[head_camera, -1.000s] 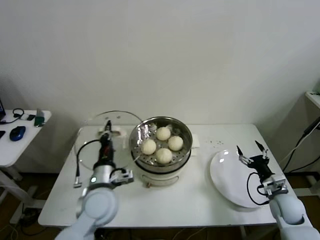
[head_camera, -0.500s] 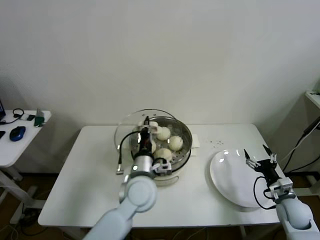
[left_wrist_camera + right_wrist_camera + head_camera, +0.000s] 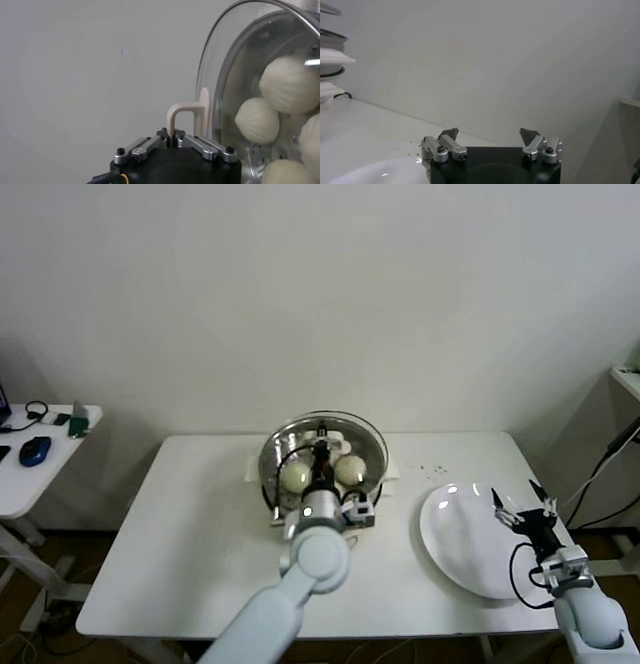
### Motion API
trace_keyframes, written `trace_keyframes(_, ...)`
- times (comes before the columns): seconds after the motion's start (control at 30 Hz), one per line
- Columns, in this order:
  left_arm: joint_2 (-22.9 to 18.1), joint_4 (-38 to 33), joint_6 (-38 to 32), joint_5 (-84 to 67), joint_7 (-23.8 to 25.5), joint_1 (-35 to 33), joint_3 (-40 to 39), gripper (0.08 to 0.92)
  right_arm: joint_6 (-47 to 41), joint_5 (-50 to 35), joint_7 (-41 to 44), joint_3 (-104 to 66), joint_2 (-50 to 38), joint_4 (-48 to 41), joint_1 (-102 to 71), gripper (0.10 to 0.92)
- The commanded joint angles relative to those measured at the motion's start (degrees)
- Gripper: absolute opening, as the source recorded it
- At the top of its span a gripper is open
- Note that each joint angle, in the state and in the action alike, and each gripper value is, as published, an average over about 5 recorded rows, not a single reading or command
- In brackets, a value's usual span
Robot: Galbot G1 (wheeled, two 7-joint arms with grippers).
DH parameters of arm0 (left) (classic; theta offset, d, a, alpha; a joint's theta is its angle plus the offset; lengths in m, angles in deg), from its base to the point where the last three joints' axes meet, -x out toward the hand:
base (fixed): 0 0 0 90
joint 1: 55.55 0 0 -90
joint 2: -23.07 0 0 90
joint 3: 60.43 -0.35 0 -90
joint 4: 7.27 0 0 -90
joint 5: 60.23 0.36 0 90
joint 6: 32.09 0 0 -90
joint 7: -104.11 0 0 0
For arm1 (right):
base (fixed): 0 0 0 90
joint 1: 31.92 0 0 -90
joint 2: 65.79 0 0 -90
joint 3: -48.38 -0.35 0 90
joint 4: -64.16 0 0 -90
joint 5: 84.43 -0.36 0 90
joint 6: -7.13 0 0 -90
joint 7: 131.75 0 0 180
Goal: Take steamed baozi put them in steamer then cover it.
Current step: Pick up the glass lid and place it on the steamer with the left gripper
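Note:
The steel steamer (image 3: 372,467) stands at the table's middle back on its cream pot base. Cream-white baozi (image 3: 296,476) lie inside it; they also show through the glass in the left wrist view (image 3: 257,120). My left gripper (image 3: 322,446) is shut on the white handle (image 3: 182,116) of the clear glass cover (image 3: 350,422), which sits over the steamer; the arm hides the middle buns. My right gripper (image 3: 521,504) is open and empty over the white plate (image 3: 455,534), its fingers (image 3: 448,135) spread wide.
A side table (image 3: 30,484) at the far left carries a mouse and small items. A cable (image 3: 605,469) hangs at the far right. The table (image 3: 180,564) shows bare white surface at the left and front.
My left gripper has carried the cover from the table's left to over the steamer. The right gripper has drawn slightly back toward the plate's right edge.

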Motion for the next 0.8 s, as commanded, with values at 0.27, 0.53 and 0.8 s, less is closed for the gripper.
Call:
trace_keyframes(0.27,-2.45,7.36,2.79,-0.29,-1.64,2.03,0.73,0.147,0.52,0.33,0.42,-0.53,0.45,-0.41,-0.47,0.823)
trace_keyframes(0.53,-2.13,7.52,2.79,-0.56,-2.24,1.47,0.88,0.147,0.50,0.46,0.51,-0.27,0.51,-0.58,-0.08,0.823)
trace_keyframes(0.8,-1.68,7.93,2.79,-0.81,-2.86,1.80,0.78,0.147,0.53,0.70,0.56,-0.08,0.77,-0.80,0.29,0.823)
